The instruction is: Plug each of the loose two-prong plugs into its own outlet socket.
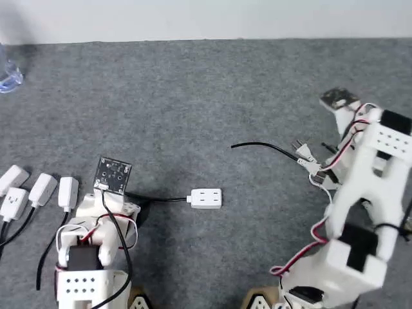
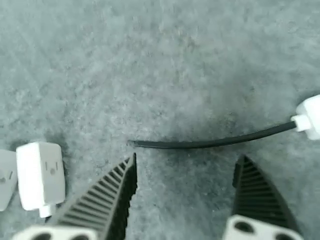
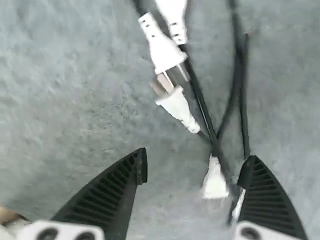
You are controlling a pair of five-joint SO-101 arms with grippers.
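A white outlet socket (image 1: 206, 198) lies mid-table, its black cord (image 1: 161, 199) running toward my left arm (image 1: 96, 238). My left gripper (image 2: 187, 161) hangs open just above that cord (image 2: 210, 143), with the socket (image 2: 310, 117) off to one side and another white socket (image 2: 41, 175) beside one finger. Several more white sockets (image 1: 42, 188) lie in a row at the table's left. Loose white two-prong plugs (image 1: 308, 158) on black cables lie at the right. My right gripper (image 3: 197, 156) is open above them, with one plug (image 3: 175, 102) and a second plug (image 3: 162, 47) ahead of its fingers.
A thin black cable (image 1: 257, 147) curves from the plugs toward the table's middle. Tangled black cables (image 3: 237, 90) run between the right gripper's fingers. The grey carpet-like surface (image 1: 206, 96) stretches back to a white wall, and a clear bottle (image 1: 8, 74) stands at the far left.
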